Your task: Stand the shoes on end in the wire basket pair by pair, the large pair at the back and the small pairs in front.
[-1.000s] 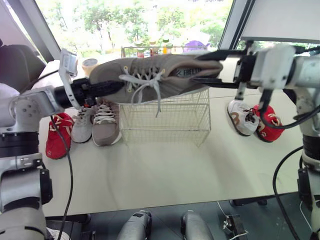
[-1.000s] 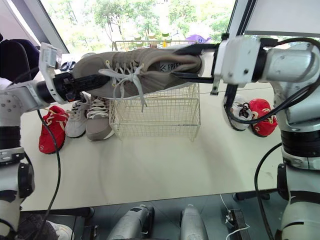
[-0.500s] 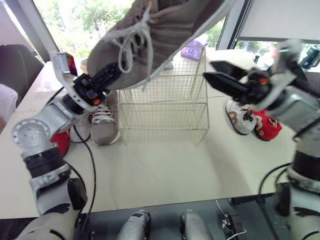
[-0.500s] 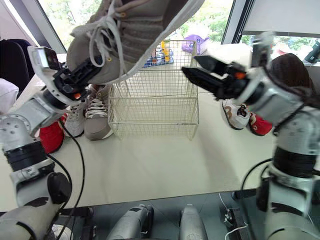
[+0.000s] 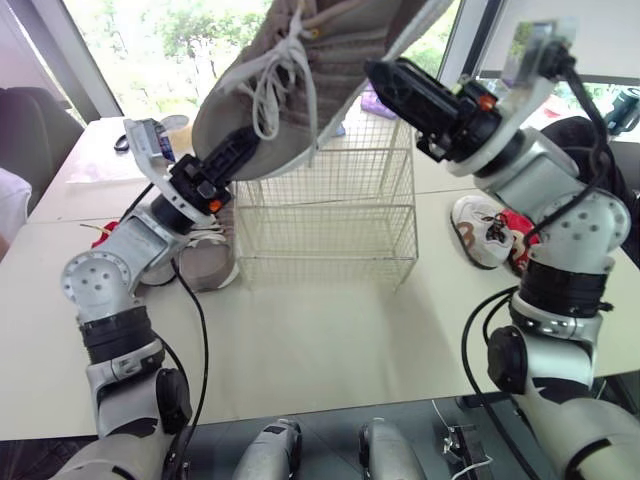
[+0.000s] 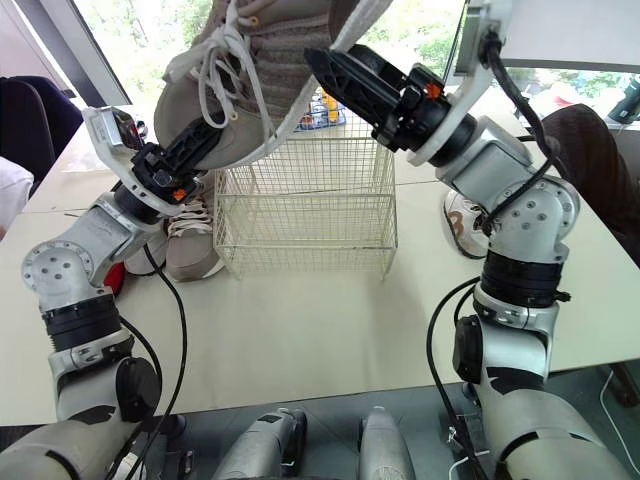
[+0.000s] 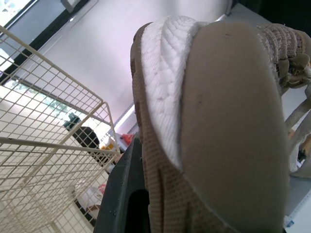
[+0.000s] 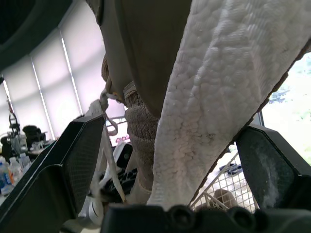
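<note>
The left gripper [image 5: 240,152] is closed on the lower end of the large beige shoe [image 5: 330,60]. It holds the shoe tilted over the wire basket [image 5: 330,215] at upper centre, probably to stand it on end at the back. The right gripper [image 5: 395,82] has its fingers spread wide around the sole, and I cannot see them pressing it. The frame's top edge cuts off the shoe's upper part. The right arm half hides the small shoes [image 5: 480,235].

White table [image 5: 330,330]: wire basket [image 5: 330,220] centre; tan shoe [image 6: 190,252] touching basket's left side; white shoe [image 5: 480,235] right.
</note>
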`<state>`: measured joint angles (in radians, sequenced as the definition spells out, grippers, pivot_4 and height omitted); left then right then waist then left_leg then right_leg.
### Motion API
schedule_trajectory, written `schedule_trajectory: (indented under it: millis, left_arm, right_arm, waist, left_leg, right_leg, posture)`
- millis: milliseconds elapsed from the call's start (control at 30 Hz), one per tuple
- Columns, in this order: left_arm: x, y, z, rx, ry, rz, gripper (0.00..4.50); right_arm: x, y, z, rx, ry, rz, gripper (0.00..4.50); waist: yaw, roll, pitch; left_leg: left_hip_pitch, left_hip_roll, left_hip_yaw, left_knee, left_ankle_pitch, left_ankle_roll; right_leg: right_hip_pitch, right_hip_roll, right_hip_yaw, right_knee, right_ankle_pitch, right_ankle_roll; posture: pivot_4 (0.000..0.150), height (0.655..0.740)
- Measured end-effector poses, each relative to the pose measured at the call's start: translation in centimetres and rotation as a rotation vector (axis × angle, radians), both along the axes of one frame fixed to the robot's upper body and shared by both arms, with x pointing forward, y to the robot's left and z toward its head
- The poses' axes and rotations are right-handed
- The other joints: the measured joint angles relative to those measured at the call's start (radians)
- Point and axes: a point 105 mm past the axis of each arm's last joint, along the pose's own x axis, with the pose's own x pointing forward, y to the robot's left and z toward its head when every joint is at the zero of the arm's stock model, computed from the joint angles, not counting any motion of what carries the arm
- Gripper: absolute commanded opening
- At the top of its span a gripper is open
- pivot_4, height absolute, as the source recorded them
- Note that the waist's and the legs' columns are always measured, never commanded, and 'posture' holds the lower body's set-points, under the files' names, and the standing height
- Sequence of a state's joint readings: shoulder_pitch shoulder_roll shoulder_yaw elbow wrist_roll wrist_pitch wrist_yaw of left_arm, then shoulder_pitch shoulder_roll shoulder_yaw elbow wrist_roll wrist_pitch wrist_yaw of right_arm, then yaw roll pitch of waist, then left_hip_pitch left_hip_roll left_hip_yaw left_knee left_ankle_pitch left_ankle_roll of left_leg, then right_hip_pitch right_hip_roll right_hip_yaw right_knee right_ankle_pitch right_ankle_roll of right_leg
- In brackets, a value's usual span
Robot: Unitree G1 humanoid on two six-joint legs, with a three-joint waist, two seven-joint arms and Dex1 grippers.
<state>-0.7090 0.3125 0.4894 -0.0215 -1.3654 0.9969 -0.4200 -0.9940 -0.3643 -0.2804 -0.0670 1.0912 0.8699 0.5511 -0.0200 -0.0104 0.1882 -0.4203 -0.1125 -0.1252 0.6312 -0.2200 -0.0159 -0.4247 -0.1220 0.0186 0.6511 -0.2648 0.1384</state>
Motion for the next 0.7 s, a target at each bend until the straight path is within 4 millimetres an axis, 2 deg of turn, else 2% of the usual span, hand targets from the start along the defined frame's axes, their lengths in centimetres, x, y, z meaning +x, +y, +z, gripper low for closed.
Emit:
schedule_trajectory:
  millis: [233, 333, 367, 467, 533, 600, 633, 700]
  left_arm:
    - [-0.3, -0.9, -1.1, 0.027, 0.013, -0.002, 0.65]
    - [-0.4, -0.7, -1.3, 0.026, 0.011, 0.014, 0.65]
    - [-0.4, -0.7, -1.2, 0.027, 0.008, 0.016, 0.65]
    - [-0.5, -0.7, -1.1, 0.033, 0.0, 0.022, 0.65]
    - [-0.5, -0.7, -1.1, 0.045, -0.004, 0.029, 0.65]
    - [-0.6, -0.6, -1.1, 0.054, -0.008, 0.034, 0.65]
    - [-0.6, -0.7, -1.1, 0.063, -0.004, 0.037, 1.68]
    - [-0.5, -0.4, -1.4, 0.098, 0.011, 0.052, 2.53]
  right_arm:
    - [0.9, 1.3, 0.0, 0.013, 0.044, 0.025, 4.47]
    - [1.3, 1.6, -0.1, 0.007, 0.056, 0.015, 3.68]
    - [1.4, 1.5, -0.1, 0.011, 0.058, 0.012, 3.12]
    - [1.6, 1.4, -0.1, 0.018, 0.064, 0.005, 2.04]
    - [1.6, 1.3, -0.1, 0.02, 0.063, 0.004, 1.74]
    - [1.6, 1.4, -0.1, 0.019, 0.065, 0.006, 1.74]
    - [1.6, 1.3, -0.1, 0.015, 0.066, 0.004, 1.74]
    - [1.8, 1.3, -0.1, -0.022, 0.058, -0.014, 1.74]
  waist:
    - [0.002, 0.0, 0.0]
    - [0.002, 0.0, 0.0]
    - [0.002, 0.0, 0.0]
    - [0.002, 0.0, 0.0]
    - [0.002, 0.0, 0.0]
    - [0.002, 0.0, 0.0]
    - [0.002, 0.0, 0.0]
    - [0.001, 0.0, 0.0]
  left_leg:
    - [-0.001, 0.0, 0.001, 0.001, 0.0, 0.0]
    - [-0.001, 0.0, 0.001, 0.0, 0.0, 0.0]
    - [-0.001, 0.0, 0.001, 0.0, 0.0, 0.0]
    - [-0.001, 0.0, 0.001, 0.0, 0.0, 0.0]
    - [-0.001, 0.0, 0.001, 0.0, 0.0, 0.0]
    - [-0.001, 0.0, 0.001, 0.0, 0.0, 0.0]
    - [-0.001, 0.0, 0.001, 0.0, 0.0, 0.0]
    - [-0.001, 0.0, 0.001, 0.0, 0.0, 0.0]
  right_leg:
    - [0.0, 0.0, 0.001, 0.0, 0.0, 0.0]
    - [-0.001, 0.0, 0.001, 0.0, 0.0, 0.0]
    - [-0.001, 0.0, 0.001, 0.0, 0.0, 0.0]
    - [-0.001, 0.0, 0.001, 0.0, 0.0, 0.0]
    - [-0.001, 0.001, 0.001, 0.0, 0.0, 0.0]
    - [-0.001, 0.001, 0.001, 0.0, 0.0, 0.0]
    - [-0.001, 0.001, 0.001, 0.0, 0.0, 0.0]
    - [-0.001, 0.001, 0.001, 0.0, 0.0, 0.0]
  posture:
    - [0.15, 0.74]
    - [0.15, 0.74]
    - [0.15, 0.74]
    - [0.15, 0.74]
    - [0.15, 0.74]
    - [0.15, 0.74]
    - [0.15, 0.74]
    - [0.15, 0.74]
